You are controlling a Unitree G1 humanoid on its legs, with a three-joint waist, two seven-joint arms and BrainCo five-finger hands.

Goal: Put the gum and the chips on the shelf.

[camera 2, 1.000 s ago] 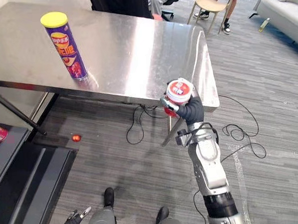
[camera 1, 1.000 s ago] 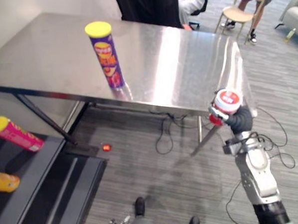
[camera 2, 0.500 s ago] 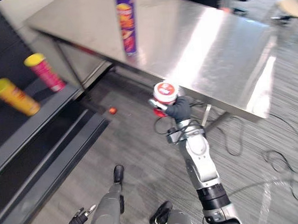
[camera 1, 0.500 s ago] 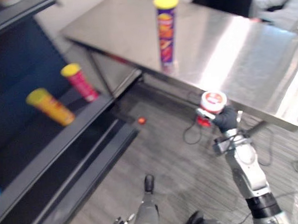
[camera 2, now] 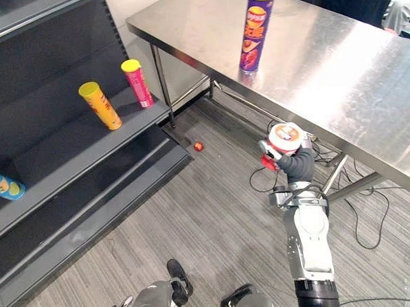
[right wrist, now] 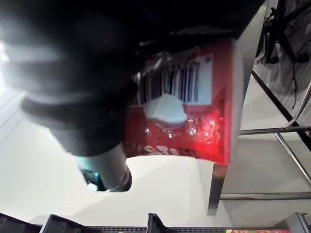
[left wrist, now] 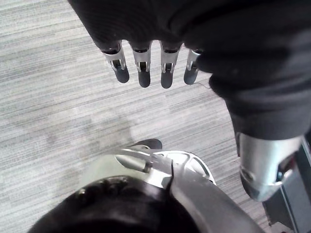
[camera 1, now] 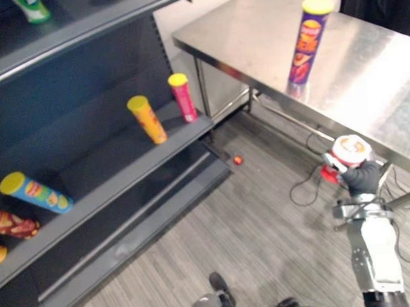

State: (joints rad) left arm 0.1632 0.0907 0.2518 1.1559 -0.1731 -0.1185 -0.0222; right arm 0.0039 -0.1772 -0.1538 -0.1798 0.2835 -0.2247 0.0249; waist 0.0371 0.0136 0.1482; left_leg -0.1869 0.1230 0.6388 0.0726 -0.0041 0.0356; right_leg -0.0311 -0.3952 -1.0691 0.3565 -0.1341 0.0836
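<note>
1. Down low, the left hand hung over the grey floor, fingers straight and relaxed, nothing in them.
2. Over at 4 o'clock in the head views, the right hand was up in the air with its fingers curled round the gum tub. The tub was red with a white lid on top, and its barcode label faced the wrist camera.
3. The gum tub sat over the floor, just short of the table's near edge and touching neither.
4. Near the centre, a small red object lay on the floor between the shelf's foot and the table legs.
5. At 9 o'clock stood the dark shelf. A blue can stood upright toward the left of the middle board.
6. Further along that board, a yellow can and a pink can stood side by side, close but apart.
7. At 1 o'clock, the chips can, purple with a yellow lid, stood upright on the steel table. It was well apart from the right hand.
</note>
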